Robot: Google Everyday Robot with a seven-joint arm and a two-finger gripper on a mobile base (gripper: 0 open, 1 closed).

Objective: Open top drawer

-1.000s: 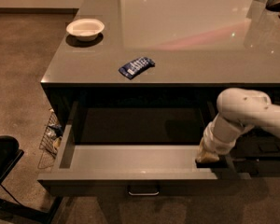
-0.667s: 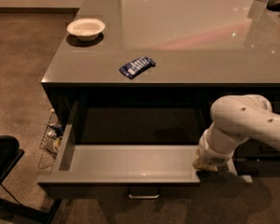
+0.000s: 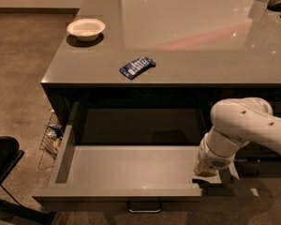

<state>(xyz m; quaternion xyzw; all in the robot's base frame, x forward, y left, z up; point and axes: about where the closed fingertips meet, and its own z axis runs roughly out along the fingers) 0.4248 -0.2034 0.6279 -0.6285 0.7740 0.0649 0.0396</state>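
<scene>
The top drawer stands wide open beneath the front edge of the grey tabletop, its pale grey interior bare and its dark front panel nearest the camera. A small metal loop handle hangs at the middle of that front panel, with nothing touching it.

The robot's white arm reaches in from the right and bends downward. The pincer sits at the drawer's front right corner, low against the end of the front panel (most of it is hidden behind the wrist), so I cannot tell whether it is clenched or released.

On the tabletop, a white bowl rests near the far left corner. A blue snack packet lies nearer the front edge, well apart from the bowl.

To the left of the drawer, a wire basket sits low against the cabinet side, and a dark object shows at the lower left edge.
</scene>
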